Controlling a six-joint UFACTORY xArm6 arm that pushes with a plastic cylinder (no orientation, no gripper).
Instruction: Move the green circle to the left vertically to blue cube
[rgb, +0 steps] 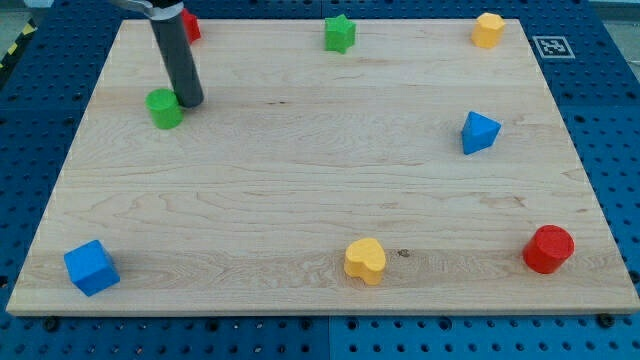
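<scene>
board (300, 180): wooden, bears all blocks | green circle (164, 108): upper left, touching my tip (191, 101) on its right | blue cube (91, 267): bottom-left corner, well below circle | blue triangle (480, 132): right | red cylinder (548, 249): bottom right

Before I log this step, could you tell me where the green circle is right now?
The green circle sits in the view's upper left of the board, touching my tip on its right, with a partly hidden red block above and the blue cube far below.

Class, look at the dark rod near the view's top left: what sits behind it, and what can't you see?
A red block pokes out behind the rod at the board's top edge. Its shape is mostly covered. My tip touches the green circle on its right.
</scene>
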